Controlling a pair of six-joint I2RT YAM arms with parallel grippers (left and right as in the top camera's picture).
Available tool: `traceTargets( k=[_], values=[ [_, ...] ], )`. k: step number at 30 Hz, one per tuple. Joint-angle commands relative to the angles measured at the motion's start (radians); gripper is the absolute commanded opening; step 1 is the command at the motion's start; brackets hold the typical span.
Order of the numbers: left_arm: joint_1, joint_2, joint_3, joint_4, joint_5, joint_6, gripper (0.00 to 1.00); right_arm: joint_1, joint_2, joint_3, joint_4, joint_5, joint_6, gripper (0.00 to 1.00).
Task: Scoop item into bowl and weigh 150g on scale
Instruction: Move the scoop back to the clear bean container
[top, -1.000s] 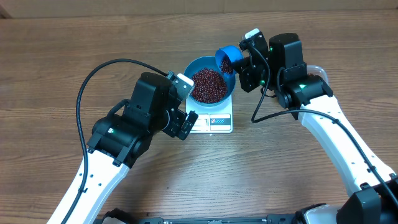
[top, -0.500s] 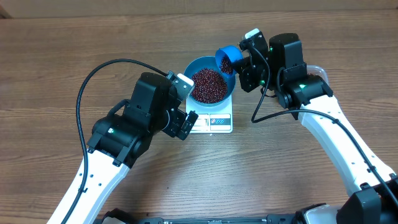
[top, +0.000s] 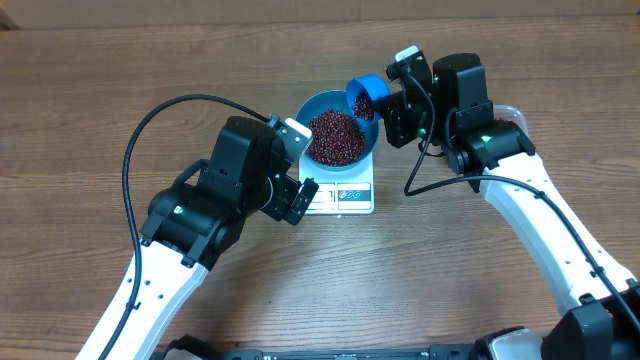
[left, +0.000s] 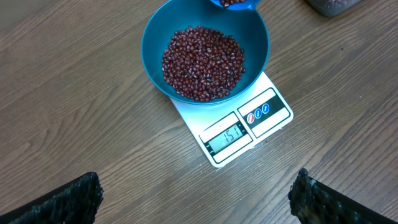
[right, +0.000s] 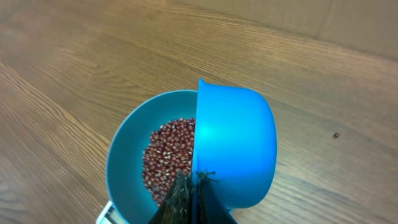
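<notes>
The blue bowl stands on the white scale and holds a heap of dark red-brown beans. In the left wrist view the scale shows 151 on its display, under the bowl and the beans. My right gripper is shut on the rim of a small blue scoop. The scoop is tipped on its side over the bowl's far right rim. My left gripper stands open over bare wood in front of the scale, holding nothing.
A clear tub with beans sits at the far right, just past the bowl. One stray bean lies on the table. The left arm's black cable loops over the left side. A cardboard wall runs along the back.
</notes>
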Motion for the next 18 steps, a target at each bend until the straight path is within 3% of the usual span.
traceTargets(
  k=[1, 12, 18],
  values=[
    [0.006, 0.005, 0.022, 0.003, 0.011, 0.012, 1.00, 0.005, 0.002, 0.005, 0.013, -0.039, 0.126, 0.04],
    [0.006, 0.005, 0.023, 0.003, 0.011, 0.012, 1.00, -0.018, 0.000, 0.005, 0.127, -0.109, 0.398, 0.04],
    [0.006, 0.005, 0.023, 0.003, 0.011, 0.012, 0.99, -0.103, -0.019, 0.005, 0.153, -0.108, 0.442, 0.04]
  ],
)
